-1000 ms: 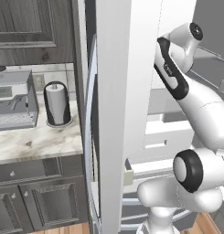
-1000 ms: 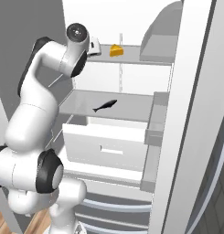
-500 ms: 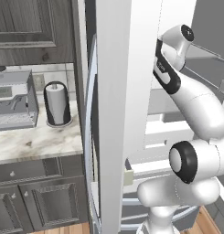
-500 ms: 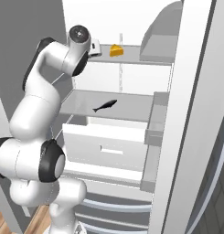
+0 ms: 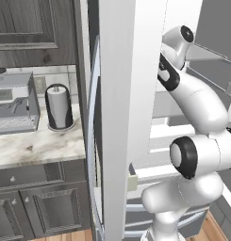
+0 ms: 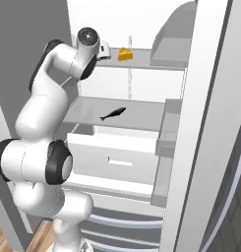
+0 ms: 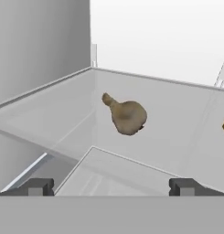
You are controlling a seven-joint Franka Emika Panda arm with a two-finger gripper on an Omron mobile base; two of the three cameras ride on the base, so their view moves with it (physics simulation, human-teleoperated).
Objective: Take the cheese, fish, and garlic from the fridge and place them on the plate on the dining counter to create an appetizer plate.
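In the left base view, the white arm (image 5: 197, 117) rises past the edge of the open fridge door (image 5: 131, 94) and reaches into the fridge interior. To the left of the door, a marble table (image 5: 37, 146) carries a coffee machine (image 5: 12, 109) and a dark paper towel holder (image 5: 59, 107), standing side by side under dark cabinets (image 5: 32, 28). In the right base view, the arm bends up to the top shelf (image 6: 141, 60) of the fridge (image 6: 191, 147), with its wrist at the left end of that shelf. The cheese (image 6: 124, 54) sits on the same top shelf, to the right of the wrist. The fish (image 6: 112, 114) lies on the middle shelf, above a white drawer (image 6: 112, 157). In the hand view, the hand (image 7: 111, 187) is spread wide, with its two dark fingertips (image 7: 38, 187) well apart and nothing between them. The garlic (image 7: 126, 115) lies on its side on the grey shelf ahead of the fingertips, apart from them, its stem pointing to the upper left. An orange corner of the cheese shows at the right edge.
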